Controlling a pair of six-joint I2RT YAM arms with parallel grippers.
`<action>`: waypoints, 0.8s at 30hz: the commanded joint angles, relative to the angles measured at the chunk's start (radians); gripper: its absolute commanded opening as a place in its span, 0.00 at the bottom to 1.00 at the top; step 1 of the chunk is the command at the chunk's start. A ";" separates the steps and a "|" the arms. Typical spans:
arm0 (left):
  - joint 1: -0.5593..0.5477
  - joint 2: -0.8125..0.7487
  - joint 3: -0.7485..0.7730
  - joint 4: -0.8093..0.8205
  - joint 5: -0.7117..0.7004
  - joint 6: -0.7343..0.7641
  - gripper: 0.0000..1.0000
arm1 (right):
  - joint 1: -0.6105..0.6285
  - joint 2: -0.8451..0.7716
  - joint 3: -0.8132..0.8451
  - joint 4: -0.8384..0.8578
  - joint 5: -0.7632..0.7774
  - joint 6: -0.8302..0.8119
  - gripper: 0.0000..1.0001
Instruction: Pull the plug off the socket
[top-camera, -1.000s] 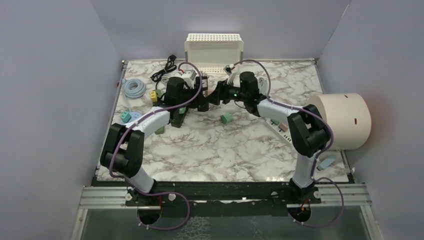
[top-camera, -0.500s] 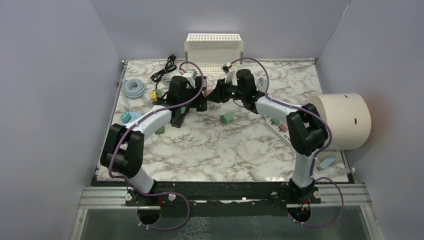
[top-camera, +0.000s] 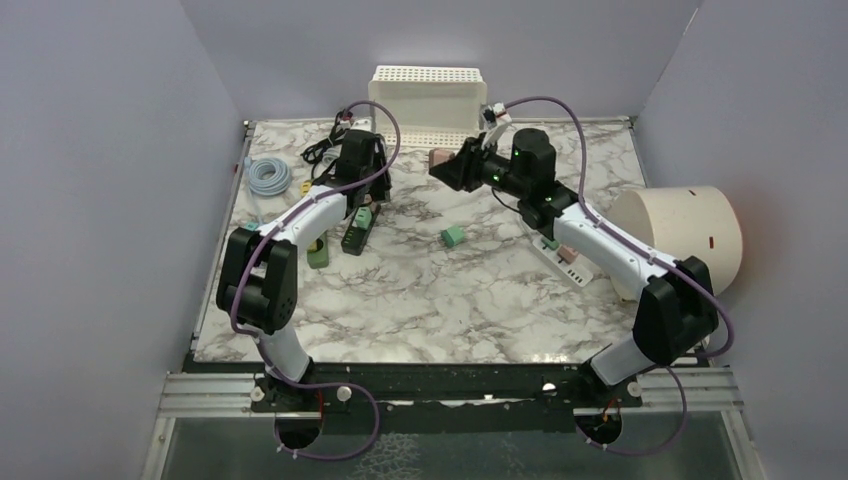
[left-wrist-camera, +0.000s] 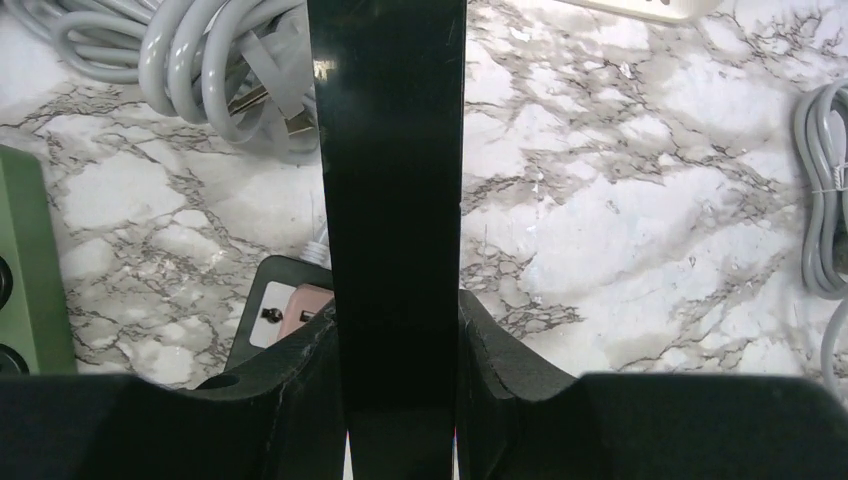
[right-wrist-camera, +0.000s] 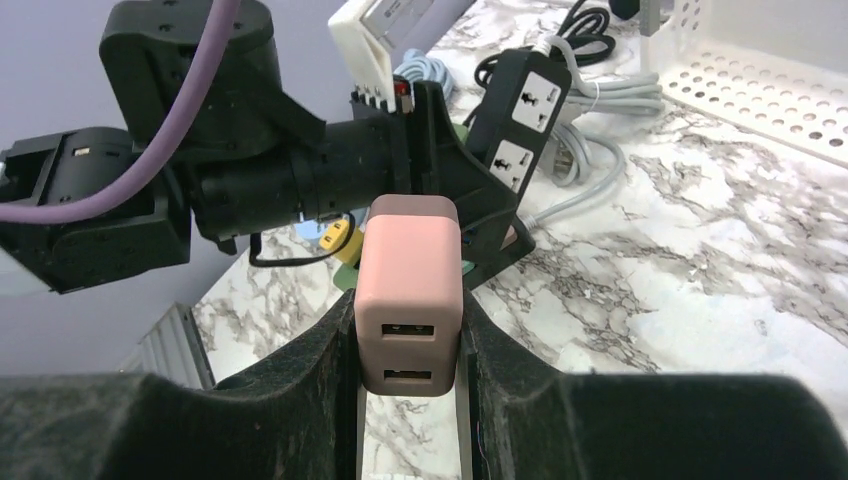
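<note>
My right gripper (top-camera: 452, 166) (right-wrist-camera: 410, 335) is shut on a pink USB charger plug (top-camera: 438, 158) (right-wrist-camera: 409, 275) and holds it in the air, free of any socket. My left gripper (top-camera: 362, 172) (left-wrist-camera: 398, 320) is shut on a black power strip (left-wrist-camera: 390, 150), which fills the middle of the left wrist view. In the right wrist view the strip (right-wrist-camera: 522, 118) shows two white sockets and stands apart from the plug, to its upper right.
A second black strip (top-camera: 355, 230) with a pink plug (left-wrist-camera: 300, 308) lies under the left arm. Grey cable coils (left-wrist-camera: 200, 60), a light-blue coil (top-camera: 268, 175), a white basket (top-camera: 428, 95), a green cube (top-camera: 454, 237), a white strip (top-camera: 560, 255) and a cream cylinder (top-camera: 690, 240) lie around.
The two grippers were together at the middle; now the right one has drawn back to the right with the pink plug, and the left one has moved back left with the strip.
</note>
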 joint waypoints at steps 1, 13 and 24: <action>0.008 0.004 0.072 0.080 -0.035 0.013 0.00 | 0.004 -0.020 -0.059 -0.013 0.017 0.004 0.01; 0.224 0.018 0.180 0.123 0.024 0.078 0.00 | 0.003 0.188 0.079 -0.390 -0.171 -0.244 0.01; 0.396 0.290 0.371 0.102 0.269 0.124 0.00 | 0.003 0.400 0.225 -0.466 -0.157 -0.330 0.04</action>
